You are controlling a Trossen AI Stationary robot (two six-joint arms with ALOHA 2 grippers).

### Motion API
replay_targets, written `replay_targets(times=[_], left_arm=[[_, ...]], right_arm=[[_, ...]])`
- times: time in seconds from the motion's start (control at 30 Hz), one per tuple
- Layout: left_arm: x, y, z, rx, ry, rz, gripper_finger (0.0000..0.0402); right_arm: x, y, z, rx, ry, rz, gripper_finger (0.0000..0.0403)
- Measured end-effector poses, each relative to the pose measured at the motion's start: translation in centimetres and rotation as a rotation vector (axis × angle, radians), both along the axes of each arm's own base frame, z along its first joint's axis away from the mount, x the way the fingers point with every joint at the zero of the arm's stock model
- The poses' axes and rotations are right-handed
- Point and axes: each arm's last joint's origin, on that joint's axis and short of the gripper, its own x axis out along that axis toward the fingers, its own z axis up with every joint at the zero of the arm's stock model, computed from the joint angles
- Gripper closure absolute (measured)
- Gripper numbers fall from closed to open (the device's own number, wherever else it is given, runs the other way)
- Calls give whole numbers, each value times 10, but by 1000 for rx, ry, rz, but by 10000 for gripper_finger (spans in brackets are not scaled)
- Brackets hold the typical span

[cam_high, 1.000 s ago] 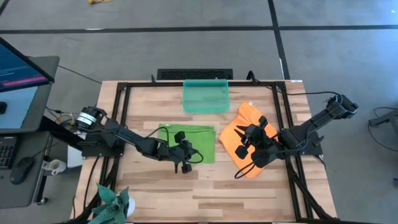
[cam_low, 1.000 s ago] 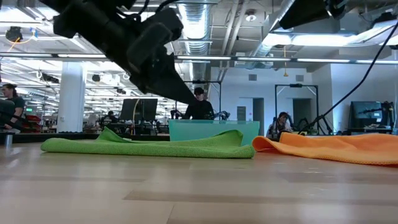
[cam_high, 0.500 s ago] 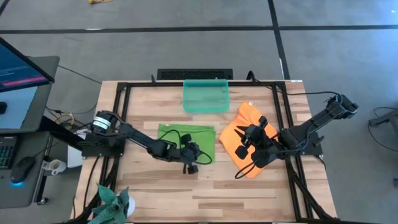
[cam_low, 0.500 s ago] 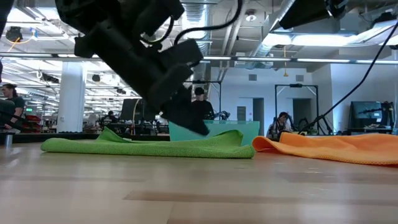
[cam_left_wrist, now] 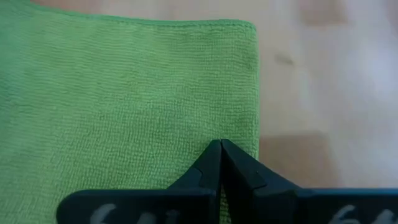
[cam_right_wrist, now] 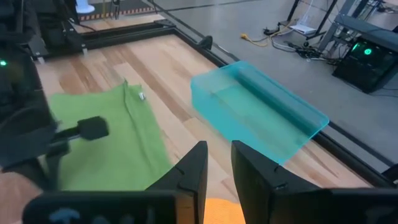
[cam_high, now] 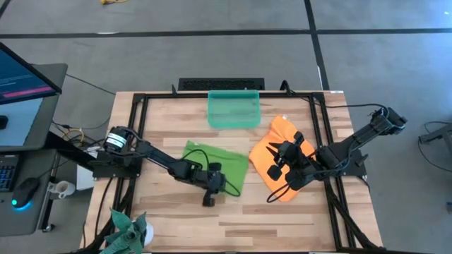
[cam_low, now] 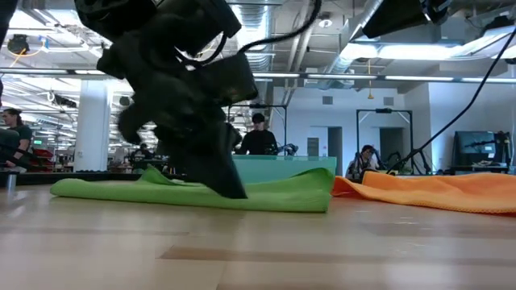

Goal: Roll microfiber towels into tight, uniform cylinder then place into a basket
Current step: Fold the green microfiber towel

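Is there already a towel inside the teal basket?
No, the basket holds nothing; the green towel and orange towel lie on the table.

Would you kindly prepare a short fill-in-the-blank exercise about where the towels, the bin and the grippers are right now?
1. The left gripper, fingers shut, presses on the lime ____ microfiber towel.
2. The translucent teal plastic basket holds ____ towels.
3. The right gripper, slightly open, hovers over the bright ____ towel.

Missing words: green; no; orange
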Motion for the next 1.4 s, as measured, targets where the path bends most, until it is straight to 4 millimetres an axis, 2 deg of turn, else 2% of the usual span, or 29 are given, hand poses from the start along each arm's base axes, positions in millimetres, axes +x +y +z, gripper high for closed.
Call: replay_targets(times=[0.13, 0.23, 0.4, 0.5, 0.6, 0.7, 0.8, 0.97, 1.2, 1.4], left_arm=[[-13, -17, 0, -34, 79, -195, 401], [-26, -28, 10, -55, 146, -219, 401], [-54, -35, 38, -47, 271, -81, 401], [-69, -39, 61, 73, 207, 34, 401], [-82, -40, 70, 233, 151, 141, 401], [-85, -36, 78, 359, 46, 282, 401], [-84, -22, 79, 466, -11, 450, 401], [-77, 4, 72, 432, -6, 607, 401], [-66, 30, 47, 248, -41, 562, 401], [-66, 41, 38, 159, -47, 577, 401]], right_arm=[[0, 0, 0, -17, 14, 11, 308], [0, 0, 0, -18, 15, 11, 308], [0, 0, 0, -17, 14, 11, 308], [0, 0, 0, -16, 12, 11, 308], [0, 0, 0, -15, 10, 11, 308], [0, 0, 0, -15, 10, 11, 308], [0, 0, 0, -14, 9, 11, 308], [0, 0, 0, -14, 8, 11, 308], [2, -3, 0, -14, 8, -4, 308], [4, -9, 0, -14, 8, -31, 308]])
